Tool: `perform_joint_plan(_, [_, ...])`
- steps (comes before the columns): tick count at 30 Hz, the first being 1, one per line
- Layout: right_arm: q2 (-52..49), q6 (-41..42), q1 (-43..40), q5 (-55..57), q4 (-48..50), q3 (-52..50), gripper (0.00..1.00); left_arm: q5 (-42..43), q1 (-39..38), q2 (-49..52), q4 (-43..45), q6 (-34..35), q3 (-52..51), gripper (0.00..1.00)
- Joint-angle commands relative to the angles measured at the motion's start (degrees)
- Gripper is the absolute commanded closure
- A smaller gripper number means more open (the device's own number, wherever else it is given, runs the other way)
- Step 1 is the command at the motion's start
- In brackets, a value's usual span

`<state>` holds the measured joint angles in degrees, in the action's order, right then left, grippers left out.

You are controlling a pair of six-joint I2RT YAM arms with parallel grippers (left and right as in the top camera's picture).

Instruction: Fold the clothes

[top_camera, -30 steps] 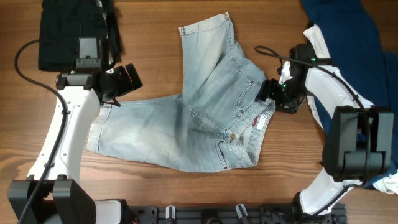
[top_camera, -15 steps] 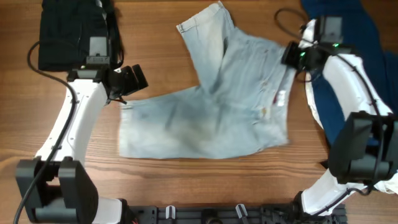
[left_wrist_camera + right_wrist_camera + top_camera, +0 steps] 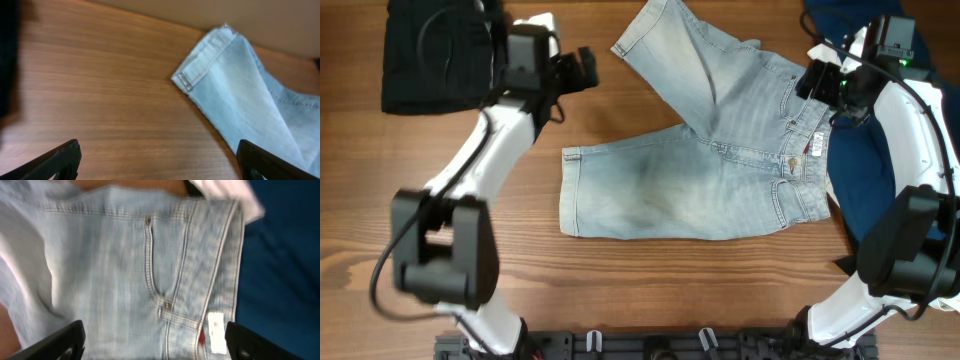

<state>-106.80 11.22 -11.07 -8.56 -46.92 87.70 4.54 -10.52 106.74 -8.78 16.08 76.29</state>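
The light-blue denim shorts (image 3: 720, 170) lie flat on the wooden table, waistband to the right, one leg reaching left and the other toward the far edge. My left gripper (image 3: 588, 68) is open and empty over bare wood, left of the far leg's hem (image 3: 210, 65); in the left wrist view the gripper (image 3: 160, 170) has only wood between its jaws. My right gripper (image 3: 807, 82) is open above the waistband. In the right wrist view the gripper (image 3: 160, 347) hovers over the denim (image 3: 125, 270), with the white waistband label (image 3: 216, 327) between the jaws.
A black folded garment (image 3: 430, 55) lies at the far left. Dark navy fabric (image 3: 850, 190) and a white piece (image 3: 825, 52) lie right of the waistband, also showing in the right wrist view (image 3: 285, 255). A black rack (image 3: 650, 345) runs along the front edge.
The shorts slid to the right and away from the front edge, now lying flatter. Both grippers moved toward the far edge; the left one swung right, away from the left leg hem.
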Motion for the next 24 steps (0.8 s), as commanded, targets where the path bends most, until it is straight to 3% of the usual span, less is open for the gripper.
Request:
perform_joint_plan(1, [2.16,-1.03,0.17,-1.60,-3.28,1.03,0.06,1.46,-3.26,10.73,0.00,-6.99,10.75,0.00])
perform_joint_plan(6, [2.25,-1.25,0.20,-1.79,-7.10,1.01,0.04,2.08,-8.52,23.34,5.38,-13.27,21.59,0.00])
perform_joint_plan(10, [2.25,-0.92,0.20,-1.81,-8.24,1.01,0.01,1.27,-13.49,31.21,15.89,-16.20,21.73,0.00])
perform_joint_plan(16, [2.25,-0.74,0.28,-1.79,-8.24,1.01,0.01,-5.68,-15.74,36.57,16.24,-22.10,21.77,0.02])
perform_joint_plan(20, [2.25,-0.70,0.28,-1.79,-8.24,1.01,0.00,-5.75,-14.12,36.65,9.64,-22.10,21.77,0.25])
perform_joint_plan(24, [2.25,-0.68,0.28,-1.81,-8.24,0.96,0.00,-5.73,-10.01,36.63,-9.27,-21.59,25.14,0.51])
